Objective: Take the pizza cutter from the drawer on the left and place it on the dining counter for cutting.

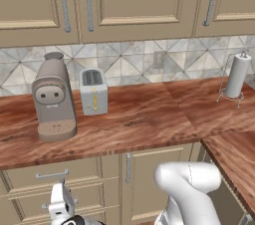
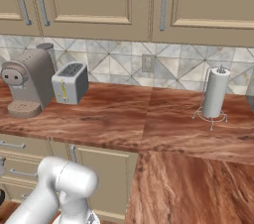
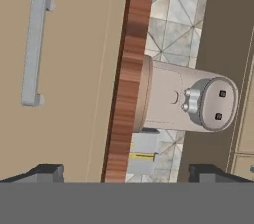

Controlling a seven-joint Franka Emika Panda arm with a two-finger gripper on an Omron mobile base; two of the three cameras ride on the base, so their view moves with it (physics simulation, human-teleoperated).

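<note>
The drawer (image 1: 30,175) is the top one under the worktop at the lower left, shut, with a short silver bar handle (image 1: 52,174). My gripper (image 1: 62,189) hangs just below that handle, in front of the lower drawers. In the hand view the drawer front (image 3: 74,94) fills the left side with its handle (image 3: 33,49) ahead and to the left. My gripper (image 3: 126,174) is open, its dark fingertips (image 3: 48,172) wide apart with nothing between them. The pizza cutter is hidden. The dining counter is out of view.
On the wood-grain worktop (image 1: 139,119) stand a grey coffee machine (image 1: 52,97), a pale toaster (image 1: 93,91) and a paper towel holder (image 1: 236,77). Beige wall cabinets (image 1: 124,0) hang above. A cabinet door (image 1: 149,184) is right of the drawers.
</note>
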